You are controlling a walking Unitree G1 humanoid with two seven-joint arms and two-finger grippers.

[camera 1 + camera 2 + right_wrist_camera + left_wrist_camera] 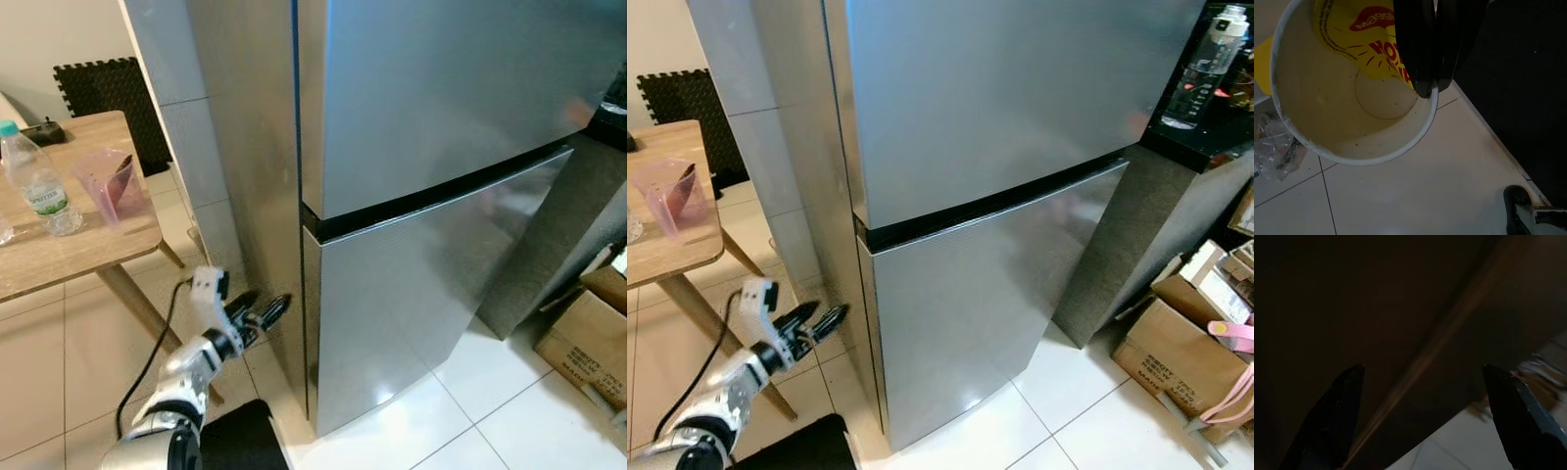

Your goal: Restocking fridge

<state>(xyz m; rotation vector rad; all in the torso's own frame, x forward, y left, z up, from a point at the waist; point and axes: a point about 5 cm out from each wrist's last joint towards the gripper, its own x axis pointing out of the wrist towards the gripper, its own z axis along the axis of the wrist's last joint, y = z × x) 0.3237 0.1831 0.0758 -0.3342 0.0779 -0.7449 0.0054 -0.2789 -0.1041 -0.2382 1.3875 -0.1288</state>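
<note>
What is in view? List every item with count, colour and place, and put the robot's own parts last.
fridge: 1, silver, centre, both doors closed
wooden table: 1, light brown, left
water bottle: 1, clear, green cap, on table
pink cup: 1, on table
foam mat: 1, black, against the wall behind the table
counter bottle: 1, clear, dark counter right of fridge
cardboard boxes: several, brown, floor, right
noodle cup: 1, white-yellow, in right hand
left hand: 1, black, open, by fridge's lower left corner

Wooden table left of the fridge, bearing a water bottle and pink cup, cardboard boxes on white floor tiles to its right
</note>
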